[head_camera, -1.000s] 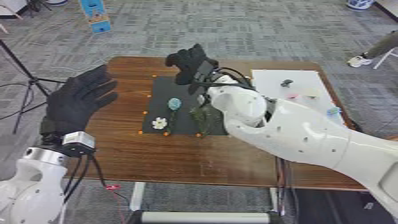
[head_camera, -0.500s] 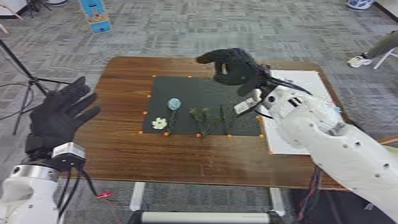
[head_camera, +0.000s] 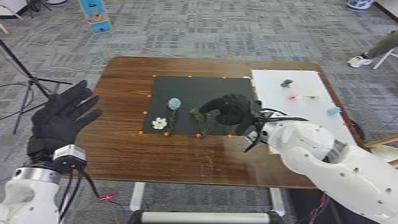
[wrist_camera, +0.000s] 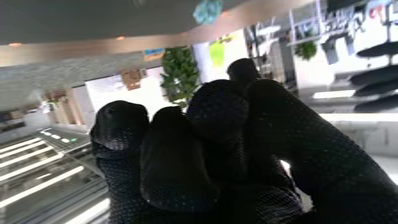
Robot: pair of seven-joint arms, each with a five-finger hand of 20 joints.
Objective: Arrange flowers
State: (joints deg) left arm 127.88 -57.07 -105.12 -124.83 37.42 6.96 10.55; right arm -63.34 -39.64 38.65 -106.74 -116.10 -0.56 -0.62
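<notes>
Head view. Black mat on the brown table; laid out on it, a white flower, a blue flower with its stem beside the white one, and green sprigs just right of these. Spacing looks deliberate, leaving each stem reachable from the side. Orange marks along the mat's edge, probably to fix positions. White board to the right holds small pieces: dark, pink, cream, blue. Likely a separate stock of blooms.

Right hand low over the mat's right part, close by the sprigs; presumably placed to handle a stem. Whether it grips anything, cannot tell. Left hand spread and empty off the table's left side, plausibly parked to give the right room.

Right wrist view. Blue-green flower head near the table's edge, beyond the glove. Contact with a stem cannot be made out.
</notes>
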